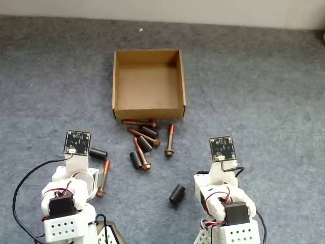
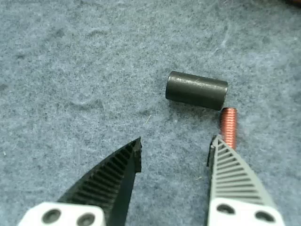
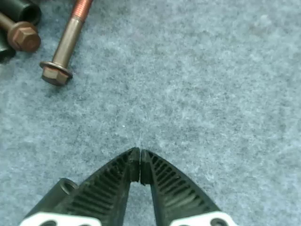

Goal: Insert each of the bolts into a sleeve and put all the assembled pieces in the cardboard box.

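The cardboard box (image 1: 148,84) stands open and empty at the back middle of the grey carpet. In front of it lie several copper bolts (image 1: 169,140) and black sleeves (image 1: 145,143) in a loose cluster. My left gripper (image 2: 176,148) is open just short of a lone black sleeve (image 2: 196,89), and a bolt's threaded end (image 2: 228,127) sits by its grey finger (image 2: 230,174). The same sleeve (image 1: 98,153) and bolt (image 1: 103,178) lie beside the left arm (image 1: 71,188). My right gripper (image 3: 139,157) is shut on nothing above bare carpet, with a bolt (image 3: 66,47) ahead of it.
Another black sleeve (image 1: 177,193) lies on its own beside the right arm (image 1: 223,203), and its end (image 3: 59,190) peeks out beside the shut fingers. A second bolt head (image 3: 23,36) and a sleeve (image 3: 19,7) sit at the cluster's near edge.
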Robot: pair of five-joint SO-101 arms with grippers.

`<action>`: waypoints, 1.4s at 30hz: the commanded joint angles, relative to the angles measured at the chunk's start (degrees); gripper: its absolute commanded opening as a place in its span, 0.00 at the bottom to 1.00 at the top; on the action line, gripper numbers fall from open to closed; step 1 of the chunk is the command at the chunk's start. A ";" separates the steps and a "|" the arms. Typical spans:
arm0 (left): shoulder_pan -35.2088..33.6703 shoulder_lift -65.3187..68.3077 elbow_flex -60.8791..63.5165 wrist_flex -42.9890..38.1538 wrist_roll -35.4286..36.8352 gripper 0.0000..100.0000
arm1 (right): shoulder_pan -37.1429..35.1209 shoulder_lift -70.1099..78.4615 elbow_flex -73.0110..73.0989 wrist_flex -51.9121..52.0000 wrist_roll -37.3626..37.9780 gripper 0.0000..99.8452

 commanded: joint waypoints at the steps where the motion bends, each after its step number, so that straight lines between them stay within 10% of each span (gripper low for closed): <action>1: -0.31 -0.48 1.27 0.09 -0.26 0.25 | 0.66 -0.66 8.84 0.31 0.35 0.00; 29: -0.04 -0.48 1.27 0.18 -0.35 0.25 | 0.48 -0.66 8.84 0.31 0.35 0.00; 42: 19.30 -0.40 1.27 0.26 -0.44 0.25 | 0.57 -0.66 8.84 0.31 0.35 0.00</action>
